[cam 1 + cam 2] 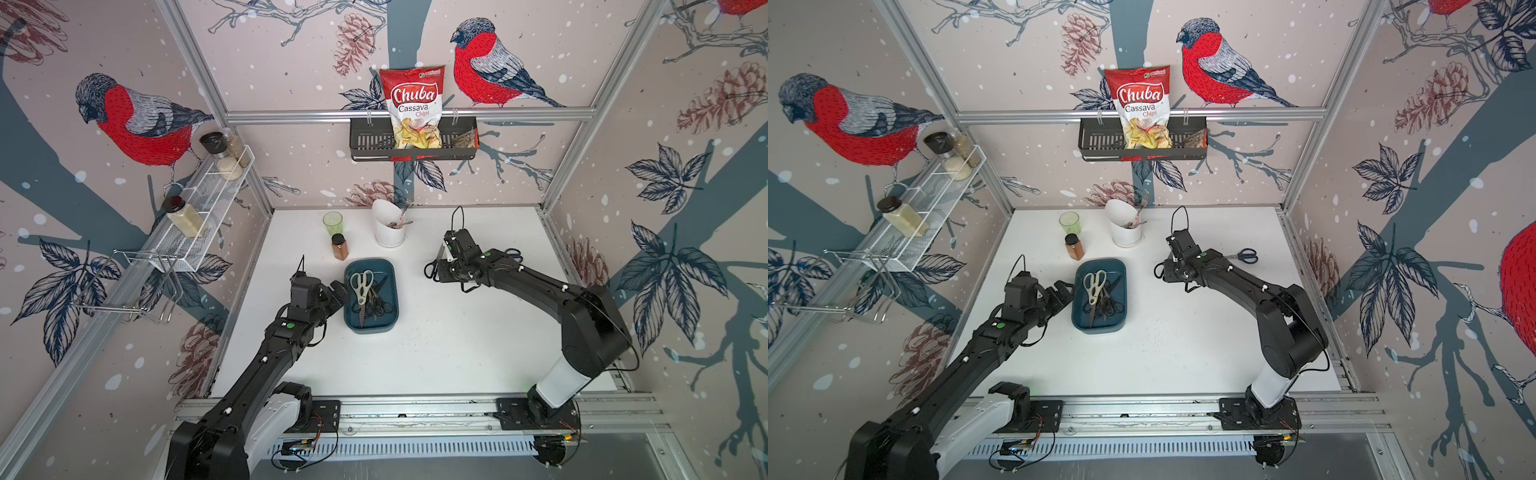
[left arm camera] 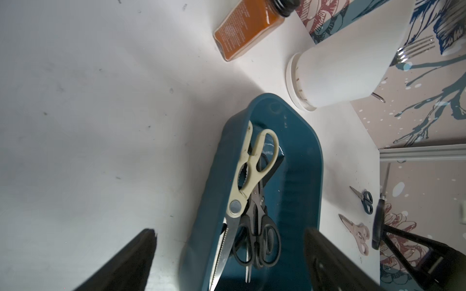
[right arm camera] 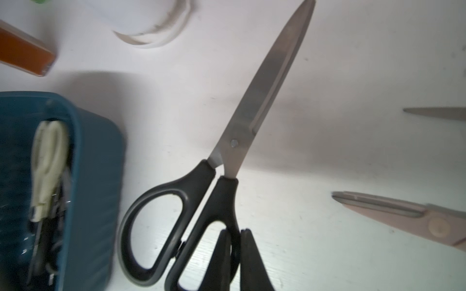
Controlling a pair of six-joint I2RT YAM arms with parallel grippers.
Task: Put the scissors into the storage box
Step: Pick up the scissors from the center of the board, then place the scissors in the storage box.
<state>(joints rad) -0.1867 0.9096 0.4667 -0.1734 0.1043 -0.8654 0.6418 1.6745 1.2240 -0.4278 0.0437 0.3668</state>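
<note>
The storage box (image 1: 389,286) sits near the middle of the counter (image 1: 457,353), a bit closer to the left edge. Inside it lie the big cream scissors (image 1: 361,286), on top of a pile of black scissors (image 1: 377,302). The cream pair leans along one long wall of the box, as the left wrist view shows (image 2: 248,176). The left gripper (image 1: 340,292) hangs just beside the box's left wall. Its fingers (image 2: 136,257) are spread wide and hold nothing. The right gripper (image 3: 235,234) is between the box and the right edge of the counter, apart from the box. Its fingers (image 3: 249,252) are clenched on one handle of a long black pair of scissors (image 3: 239,141). The blades of that pair are closed and it casts a shadow on the counter below. Two more pairs lie flat on the counter near the right edge: a dark blue pair (image 1: 1244,255) and a pinkish pair (image 2: 358,234). Toward the back edge stand an orange spice jar (image 1: 339,247), a green cup (image 1: 332,223) and a white cup (image 1: 390,235) with cutlery in it.
</note>
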